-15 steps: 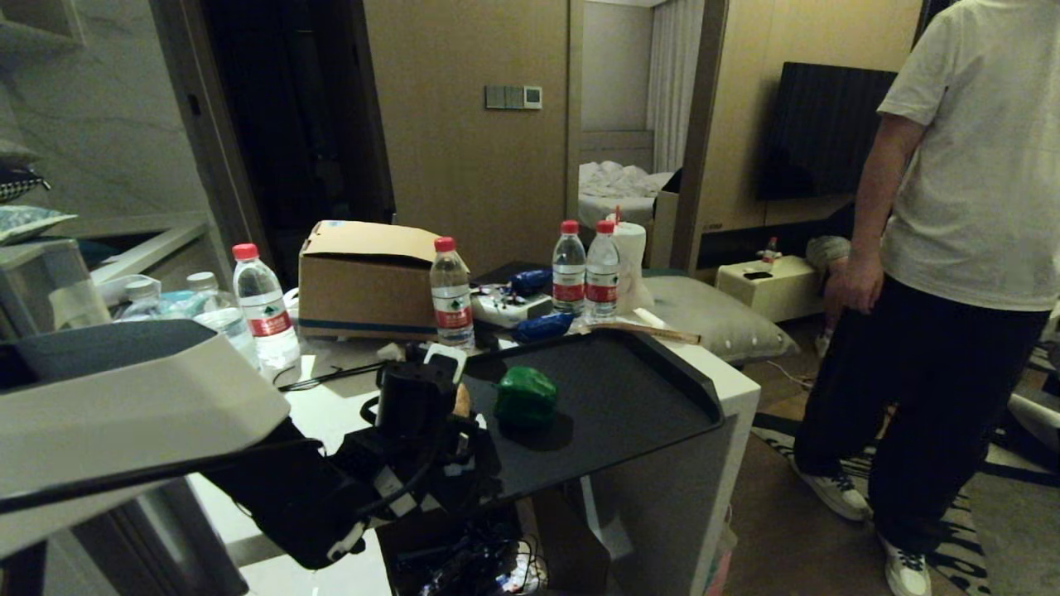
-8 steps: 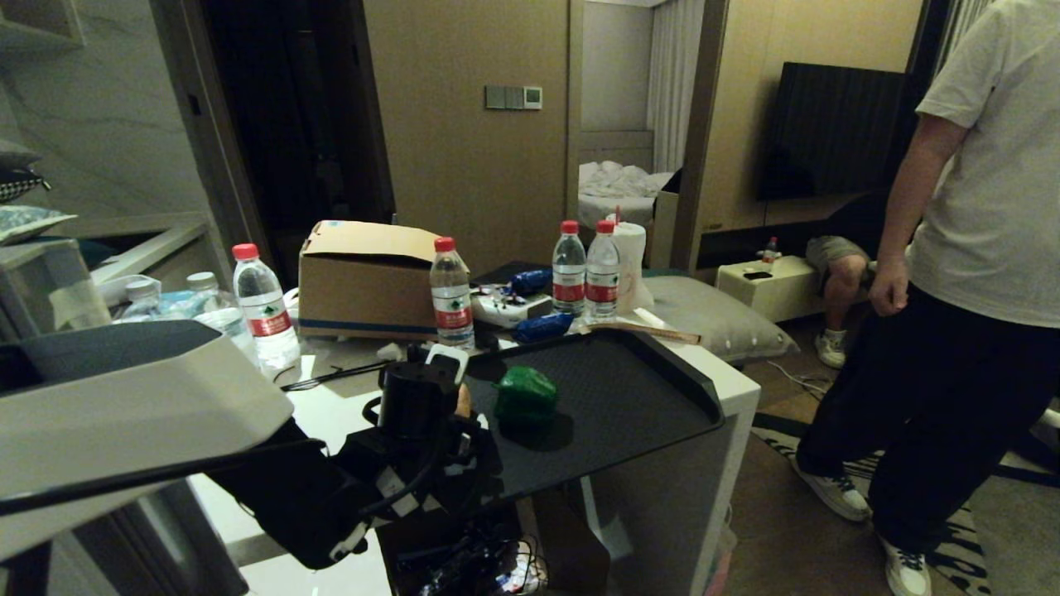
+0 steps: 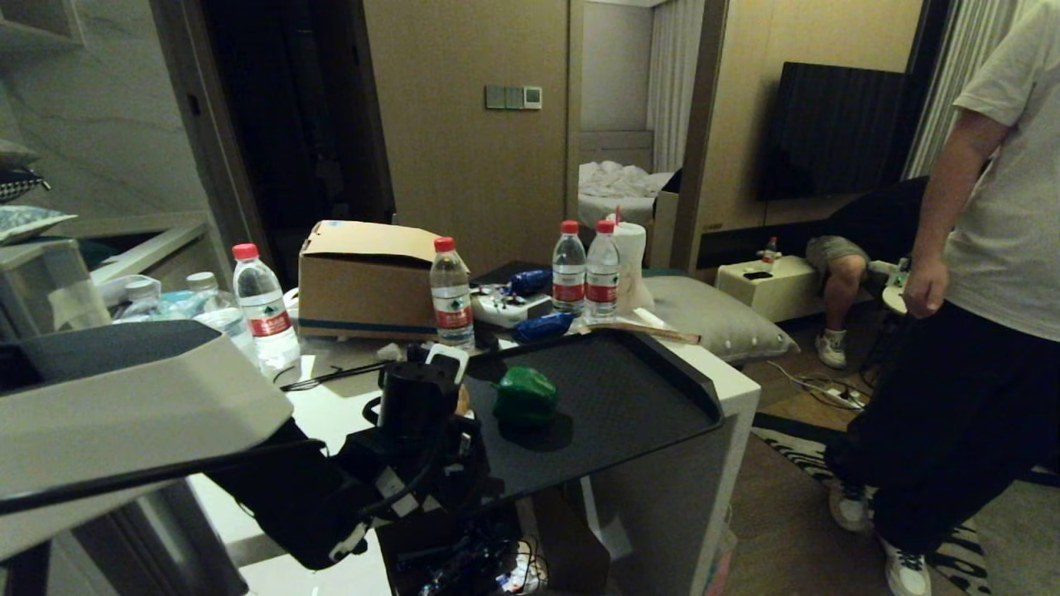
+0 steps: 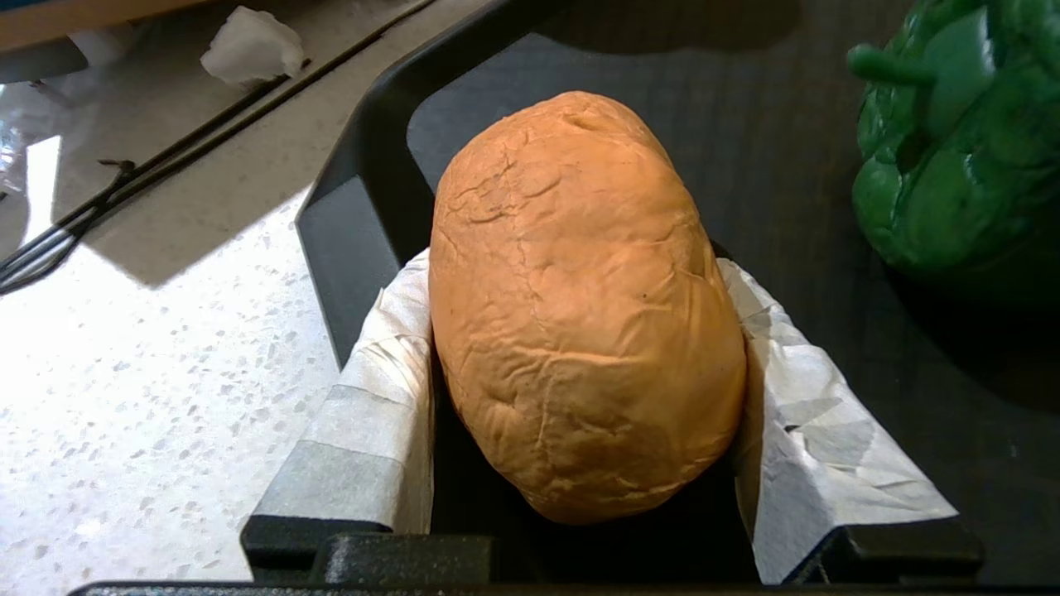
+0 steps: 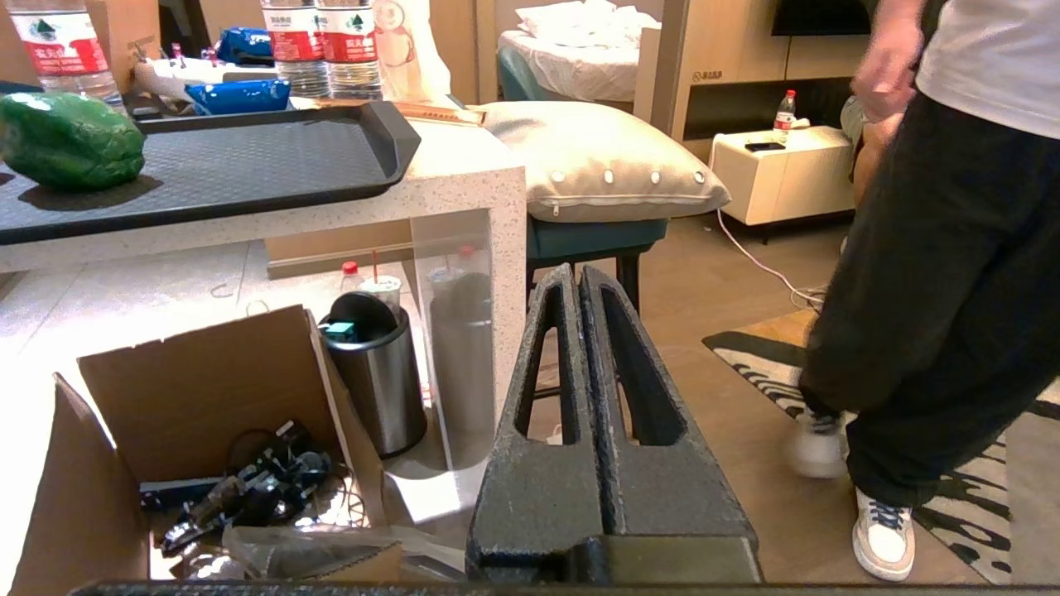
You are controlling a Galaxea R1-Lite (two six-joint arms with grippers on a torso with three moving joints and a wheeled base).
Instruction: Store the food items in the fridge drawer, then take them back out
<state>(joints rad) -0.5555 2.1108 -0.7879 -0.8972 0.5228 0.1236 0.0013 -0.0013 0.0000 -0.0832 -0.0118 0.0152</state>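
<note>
At the far left edge of the head view stands a clear bin with tape scraps, prob. the fridge drawer (image 3: 45, 285), and we see no food in it. Both items are out on the black tray (image 3: 638, 397) at centre. The left gripper (image 4: 571, 265) sits low at the tray's near-left corner, jaws half shut, taped pads (image 4: 373, 397) flanking the tan-brown bun (image 4: 580, 306). The bun seems to rest on the tray floor, and the pads now press it from both sides. We'd guess the low, level approach is there to catch the bun's widest part. Just right of it lies the green pepper (image 3: 524, 396), apart from the bun and untouched. The right gripper (image 5: 580, 281) hangs below table height, fingers pressed together, holding nothing and out of the way. At the right edge stands a person (image 3: 994, 248), well apart from the tray.
</note>
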